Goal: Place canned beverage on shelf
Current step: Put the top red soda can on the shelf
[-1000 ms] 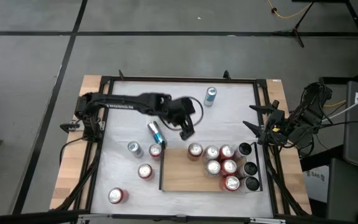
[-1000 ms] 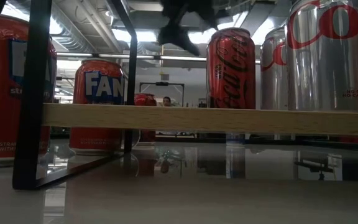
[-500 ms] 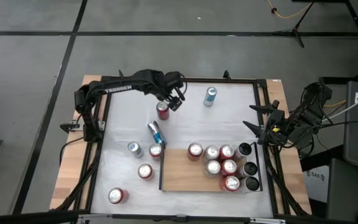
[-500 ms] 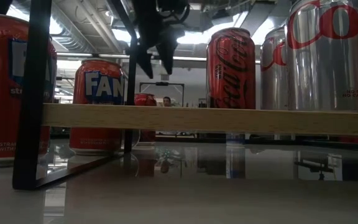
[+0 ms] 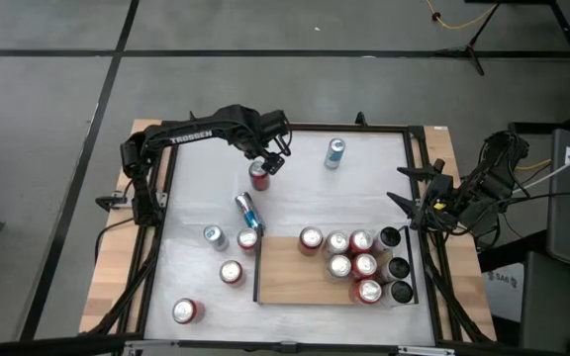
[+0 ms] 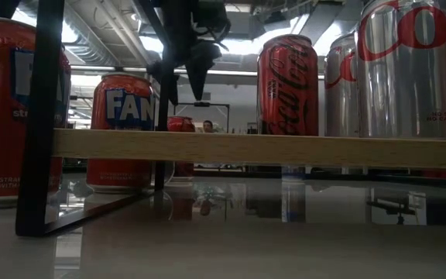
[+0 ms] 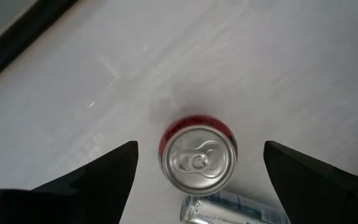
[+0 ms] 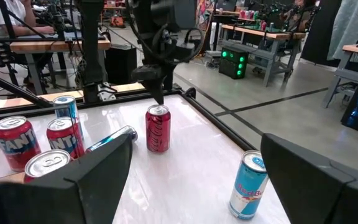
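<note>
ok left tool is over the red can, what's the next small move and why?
Probably lower straight down. The left tool hangs open above the upright red can, and the left wrist view shows the can top roughly centred between the fingers, not yet enclosed. The right tool waits at the table's edge.

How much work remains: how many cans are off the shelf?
7: a blue can far back; a red can under the left gripper; a toppled blue can; a silver can and second red can beside the shelf; two more red cans front-left. None seems hidden.
</note>
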### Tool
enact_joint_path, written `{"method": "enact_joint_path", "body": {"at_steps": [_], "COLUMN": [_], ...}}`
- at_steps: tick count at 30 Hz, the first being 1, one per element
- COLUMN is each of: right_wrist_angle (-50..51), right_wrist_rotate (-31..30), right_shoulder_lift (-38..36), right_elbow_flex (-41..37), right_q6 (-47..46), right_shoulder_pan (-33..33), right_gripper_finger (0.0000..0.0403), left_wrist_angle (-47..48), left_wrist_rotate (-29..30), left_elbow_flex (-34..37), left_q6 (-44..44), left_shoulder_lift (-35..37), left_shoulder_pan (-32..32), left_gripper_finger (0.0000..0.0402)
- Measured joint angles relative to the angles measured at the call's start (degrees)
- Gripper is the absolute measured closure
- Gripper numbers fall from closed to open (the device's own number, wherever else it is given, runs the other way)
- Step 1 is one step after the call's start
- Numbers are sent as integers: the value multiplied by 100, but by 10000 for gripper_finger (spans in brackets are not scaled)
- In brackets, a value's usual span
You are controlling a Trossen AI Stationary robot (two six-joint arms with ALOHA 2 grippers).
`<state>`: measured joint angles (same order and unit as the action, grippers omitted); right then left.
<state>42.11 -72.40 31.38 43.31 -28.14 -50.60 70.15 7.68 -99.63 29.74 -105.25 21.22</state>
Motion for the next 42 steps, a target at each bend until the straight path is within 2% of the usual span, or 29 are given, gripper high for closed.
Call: {"method": "enact_joint_path", "body": {"at_steps": [8, 27, 35, 42], "right_wrist_angle": [4, 4, 4, 4], "right_wrist_rotate": [0, 0, 0, 0], "right_shoulder_lift": [0, 0, 0, 0], "right_elbow_flex": [0, 0, 0, 0], "right_q6": [2, 2, 3, 2], "right_shoulder_pan": [1, 0, 0, -1], "right_gripper_finger": [56, 56, 56, 56], "left_wrist_angle": [-55, -898, -1074, -1145], "left_wrist_rotate": [-233, -316, -218, 205], "left_elbow_flex": [123, 1293, 1360, 1360], "left_q6": [31, 475, 467, 470], "left_shoulder_lift": [-151, -168, -168, -168], "left_shoulder_pan": [-26, -121, -357, -457], "left_gripper_finger": [63, 63, 63, 63]}}
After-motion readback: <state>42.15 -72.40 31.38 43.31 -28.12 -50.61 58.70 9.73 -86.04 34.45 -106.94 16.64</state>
